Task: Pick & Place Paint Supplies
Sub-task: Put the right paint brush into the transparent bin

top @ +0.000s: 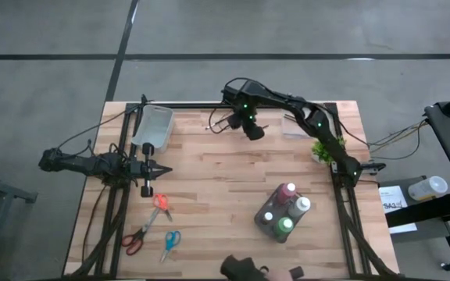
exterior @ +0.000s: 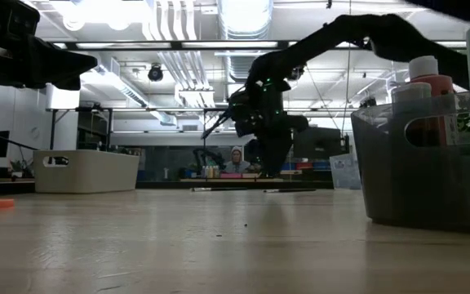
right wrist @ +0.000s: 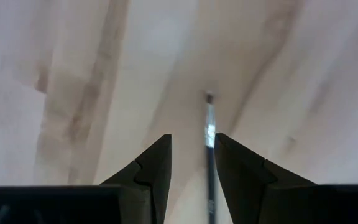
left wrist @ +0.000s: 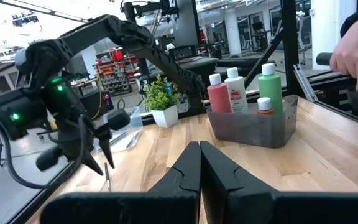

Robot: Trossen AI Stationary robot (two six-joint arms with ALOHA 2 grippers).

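Only the right wrist view showed a paintbrush [right wrist: 209,140] lying between the right gripper's [right wrist: 192,155] parted fingers. Bare wood lay around it. The left gripper [left wrist: 199,163] waited shut, well apart from that paintbrush.

I see a pale bin [top: 154,129], three scissors [top: 148,226], and a potted plant [top: 323,151] on my tabletop [top: 209,195].

Black jointed arms [top: 287,101], green indicator lights
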